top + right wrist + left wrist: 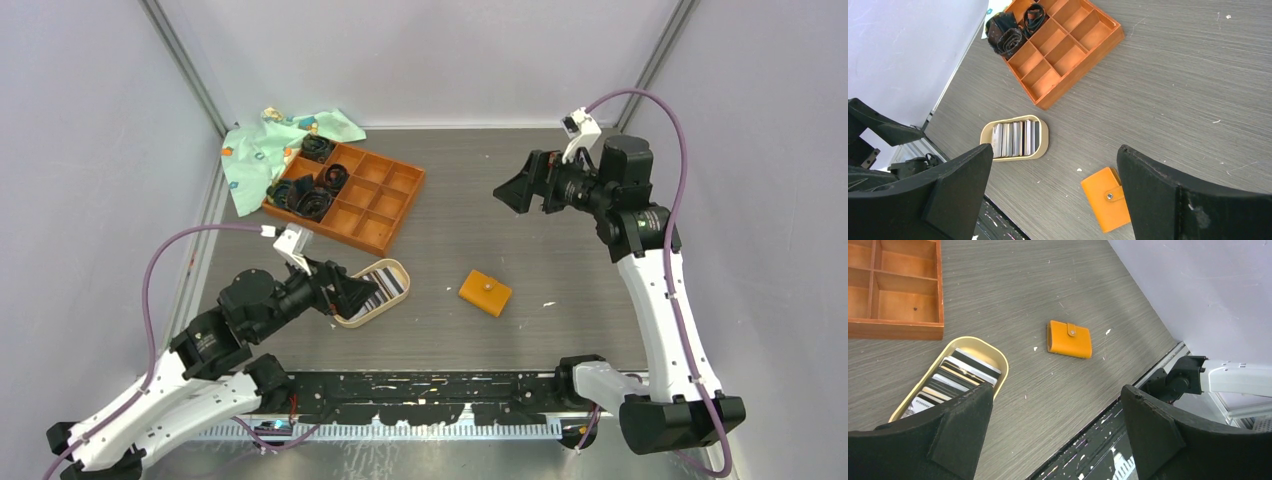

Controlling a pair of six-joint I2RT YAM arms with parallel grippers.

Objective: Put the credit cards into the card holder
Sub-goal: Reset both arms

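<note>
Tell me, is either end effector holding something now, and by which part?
Nothing is held. The left end effector and the right end effector are both open and empty.

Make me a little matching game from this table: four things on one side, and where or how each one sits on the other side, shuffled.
Things:
1. credit cards
2. card holder
3. compartment tray
4. patterned cloth

Place or state:
A. bunched in the far left corner of the table
B. snapped shut, alone on bare table
C. stacked in the oval dish
D. holds dark coiled straps in some sections

Right pairs: 1-C, 2-B, 3-D, 4-A.
</note>
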